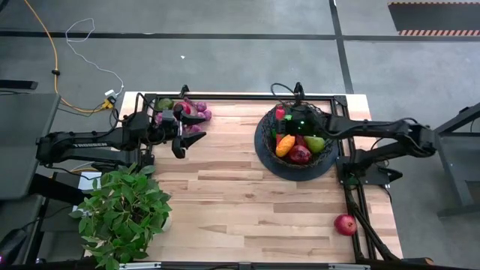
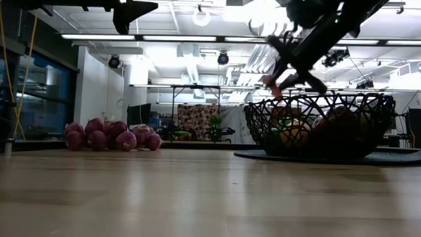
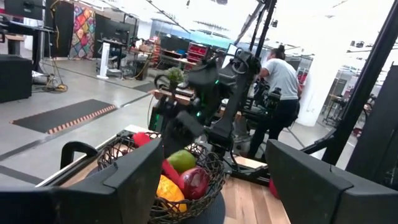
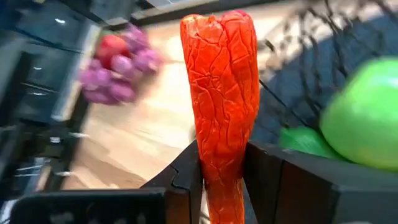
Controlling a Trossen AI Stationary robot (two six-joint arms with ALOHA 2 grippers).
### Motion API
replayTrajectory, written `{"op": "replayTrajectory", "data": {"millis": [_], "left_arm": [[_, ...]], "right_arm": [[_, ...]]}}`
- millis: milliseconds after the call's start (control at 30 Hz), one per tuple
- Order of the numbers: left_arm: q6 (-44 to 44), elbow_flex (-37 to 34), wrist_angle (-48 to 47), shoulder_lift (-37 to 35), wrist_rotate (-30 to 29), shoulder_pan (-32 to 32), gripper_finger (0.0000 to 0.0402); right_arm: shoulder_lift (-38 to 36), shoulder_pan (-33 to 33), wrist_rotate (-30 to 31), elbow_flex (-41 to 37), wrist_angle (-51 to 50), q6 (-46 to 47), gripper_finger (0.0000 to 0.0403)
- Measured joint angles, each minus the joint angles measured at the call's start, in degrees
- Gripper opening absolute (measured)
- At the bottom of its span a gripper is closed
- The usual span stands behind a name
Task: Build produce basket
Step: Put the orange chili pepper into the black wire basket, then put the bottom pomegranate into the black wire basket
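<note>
The black wire basket (image 1: 264, 154) stands on the right half of the table and holds a long orange fruit, a red apple, a green pear and other produce. My right gripper (image 1: 285, 118) hangs over the basket's far part, shut on a red chilli pepper (image 4: 221, 87). A bunch of red onions (image 1: 193, 114) lies on the table at the far left, with a green fruit beside it. My left gripper (image 1: 180, 142) stands open just near of the onions, held level and touching nothing. A red apple (image 1: 345, 223) lies at the near right. My right gripper pinches the chilli's lower part (image 4: 219, 163) between its two fingers (image 4: 186, 177). The rest of the wrinkled pepper sticks out past the fingertips. The fingers slant downward, coming from the table's right side. The chilli reaches partly down into the basket, below its rim (image 2: 289, 99).
A leafy potted plant (image 1: 124, 210) stands at the near left corner. A black frame rail (image 1: 360, 217) runs along the table's right edge. Bare wood lies between onions and basket and across the near middle. A person (image 3: 280, 81) stands beyond the table.
</note>
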Motion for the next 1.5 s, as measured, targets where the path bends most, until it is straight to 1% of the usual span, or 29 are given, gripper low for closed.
{"op": "replayTrajectory", "data": {"millis": [333, 467, 567, 833, 933, 1067, 1233, 1367, 1500], "left_arm": [[0.17, 0.00, -0.01, 0.00, 0.00, -0.02, 0.0271], [0.16, 0.00, -0.01, 0.00, 0.02, -0.02, 0.0271], [0.16, 0.00, -0.01, 0.00, 0.02, -0.02, 0.0271], [0.17, 0.02, -0.01, 0.00, 0.01, -0.01, 0.0271], [0.17, 0.02, -0.01, 0.00, 0.02, -0.02, 0.0271], [0.14, 0.02, -0.02, 0.00, 0.02, -0.01, 0.0271], [0.15, 0.02, -0.03, 0.00, 0.02, 0.00, 0.0271], [0.15, 0.02, -0.03, 0.00, -0.01, 0.00, 0.0271], [0.12, 0.02, -0.03, 0.00, -0.17, -0.02, 0.0271]], "right_arm": [[6.18, 0.00, -0.61, 0.03, 0.27, 1.78, 0.0079], [8.06, 0.00, 0.39, 0.07, 0.22, 3.16, 0.0085], [9.02, 0.00, 0.88, 0.07, 0.21, 3.22, 0.0109], [9.30, -0.06, 0.86, 0.07, 0.20, 2.97, 0.0207], [8.97, -1.06, -0.76, 0.07, -0.05, 0.81, 0.0232], [5.71, -3.63, -4.42, 0.07, -0.25, -2.33, 0.0244], [-3.31, -4.46, -5.25, 0.07, 0.25, -9.86, 0.0245], [-11.48, -2.62, -5.60, 0.07, 1.38, -18.89, 0.0246], [-18.01, 1.09, -6.90, 0.07, 5.46, -26.63, 0.0245]]}}
